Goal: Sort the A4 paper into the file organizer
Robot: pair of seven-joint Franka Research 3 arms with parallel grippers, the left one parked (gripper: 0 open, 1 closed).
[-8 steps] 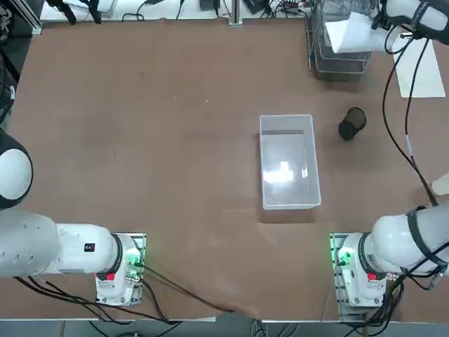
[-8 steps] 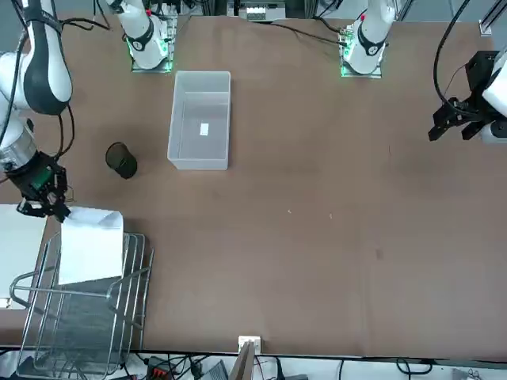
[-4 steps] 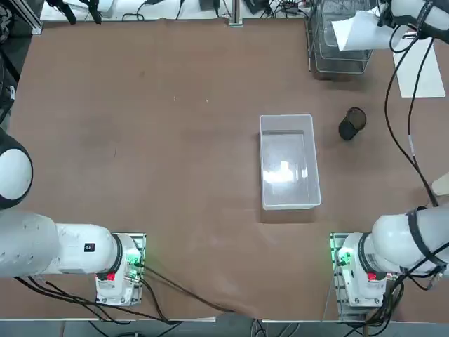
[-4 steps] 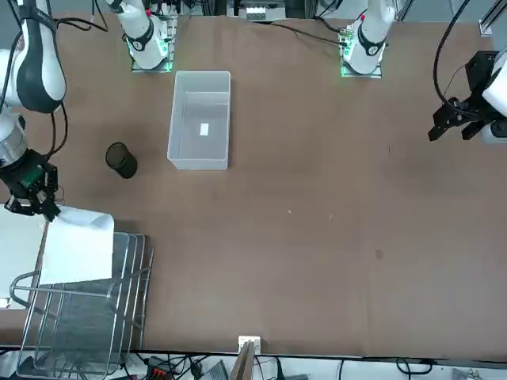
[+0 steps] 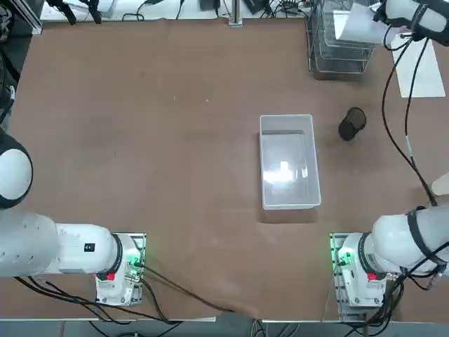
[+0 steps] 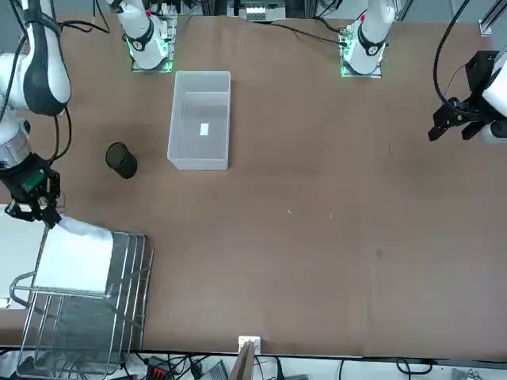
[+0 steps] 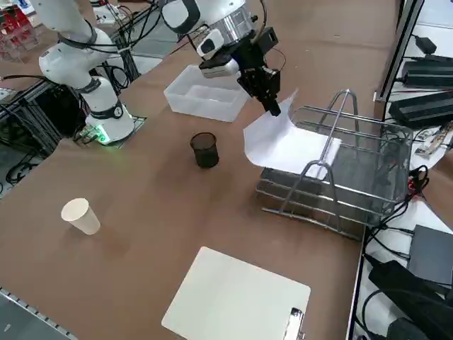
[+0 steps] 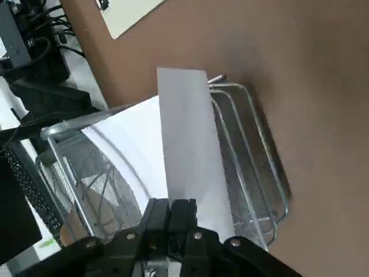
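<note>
the right end effector (image 8: 170,208) is clamped on the white paper (image 8: 196,150), and the paper lies partly in the wire rack (image 7: 354,166), at the far right of the tabletop (image 5: 175,140).

File organizer (image 7: 368,170) showing silvery metal wire and mesh, faintly shiny. Paper (image 7: 287,145) looking smooth, matt white; bin (image 7: 207,93) showing glossy translucent plastic; bench (image 7: 141,234) reading smooth brown, softly reflecting.
</note>
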